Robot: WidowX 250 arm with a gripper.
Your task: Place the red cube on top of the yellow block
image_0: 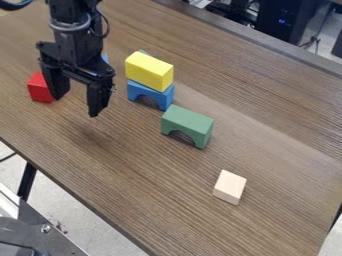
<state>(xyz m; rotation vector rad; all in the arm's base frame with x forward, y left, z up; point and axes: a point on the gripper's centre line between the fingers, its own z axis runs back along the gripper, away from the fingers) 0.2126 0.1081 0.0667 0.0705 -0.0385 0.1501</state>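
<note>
Looking down through the camera, I find the red cube on the wooden table, toward the left edge of my view, its right side partly hidden behind one of my fingers. The cube is apart from the yellow block, which sits lengthwise on top of a blue arch, so the two make a small stack.

My gripper hangs between the cube and that stack as I see it, pointing down, its two fingers spread well apart with nothing held between them. I cannot tell whether the nearer finger touches the cube or only passes in front of it. The black arm comes in from the top edge at the left.

Behind the gripper I catch a sliver of something blue, and a bit of something green peeks out behind the yellow block; I cannot make out the shape of either. On the near side of the stack, a green arch stands close by with its opening down. Farther toward the lower right, a pale wooden block rests by itself, well apart from the others.
</note>
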